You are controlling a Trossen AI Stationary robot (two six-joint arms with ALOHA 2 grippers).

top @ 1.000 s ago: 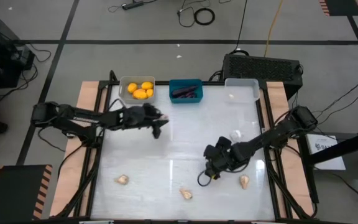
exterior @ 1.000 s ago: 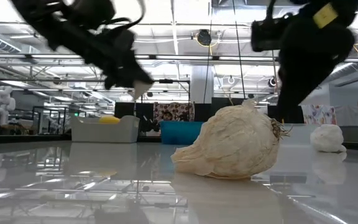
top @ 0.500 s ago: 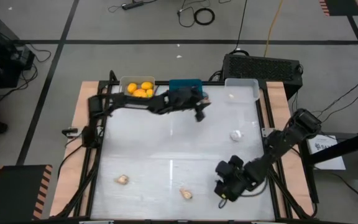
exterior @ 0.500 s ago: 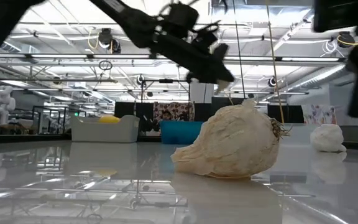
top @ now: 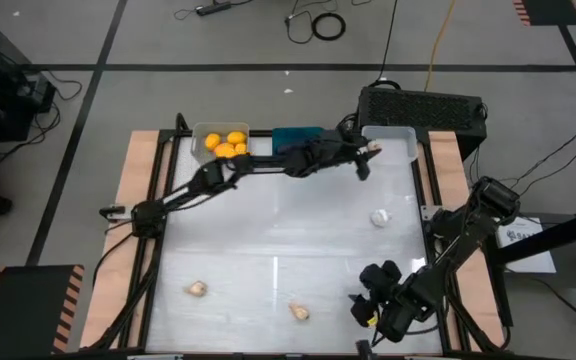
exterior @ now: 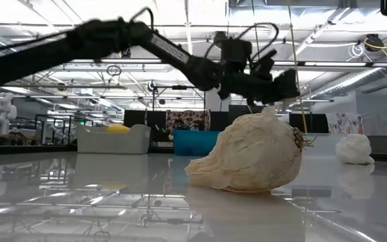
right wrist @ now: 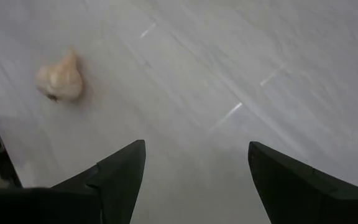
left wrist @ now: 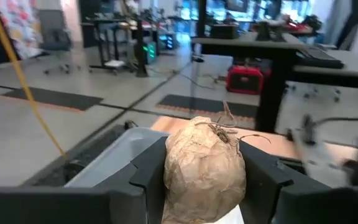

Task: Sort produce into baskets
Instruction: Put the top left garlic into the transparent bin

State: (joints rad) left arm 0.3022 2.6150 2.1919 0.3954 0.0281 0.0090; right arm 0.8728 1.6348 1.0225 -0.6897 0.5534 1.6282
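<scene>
Left claw (top: 366, 160) is clamped on 1 garlic bulb (left wrist: 205, 167), root end up, hanging right at the translucent white basket's (top: 400, 134) near-left edge. Right claw (right wrist: 194, 180) sits apart, low over the surface (top: 268, 240), near another bulb (right wrist: 59, 79).

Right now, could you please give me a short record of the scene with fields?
Left hand: shut on a garlic bulb, at the white basket corner
Right hand: open, low over the table, near right
Grey basket: yellow fruits
Teal basket: partly hidden by the left arm
Loose garlic: three bulbs in view
</scene>
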